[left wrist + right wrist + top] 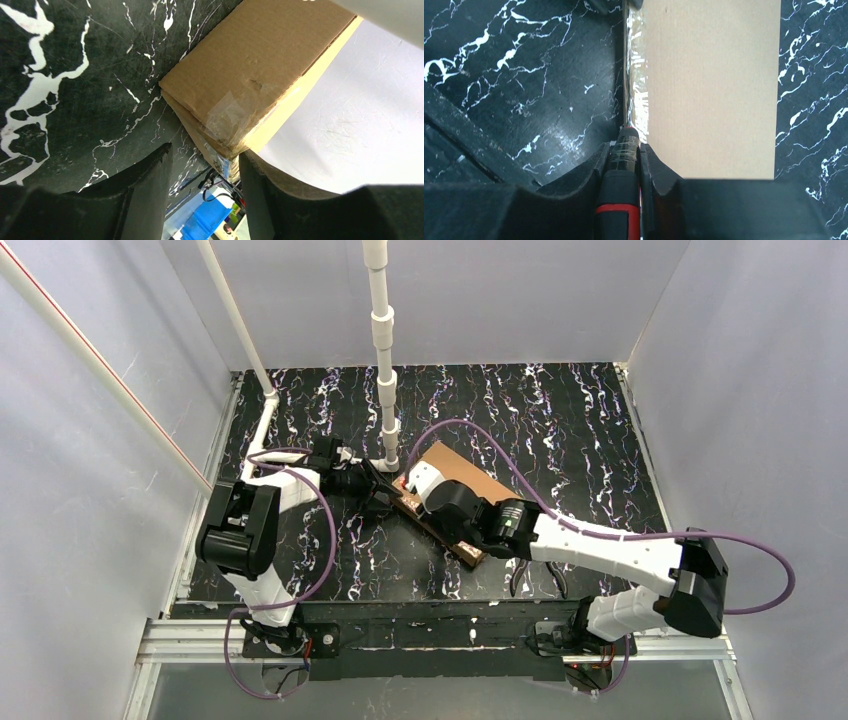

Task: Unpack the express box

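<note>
The express box (470,472) is a flat brown cardboard mailer lying at a slant in the middle of the table, with clear tape along its edge. My right gripper (626,147) is shut on a box cutter with a black and red handle. Its tip is at the taped left edge of the express box (714,85). My left gripper (205,152) stands open at the taped corner of the express box (255,65), which meets the tip of its right finger (250,180). From above, the left gripper (385,495) and the right gripper (440,502) meet at the box's near-left end.
Pliers (540,575) lie on the table by the right arm. A white pipe post (385,360) stands just behind the box, and a slanted pipe (240,330) stands at the back left. Grey walls enclose the table. A blue object (207,220) shows beyond the table edge.
</note>
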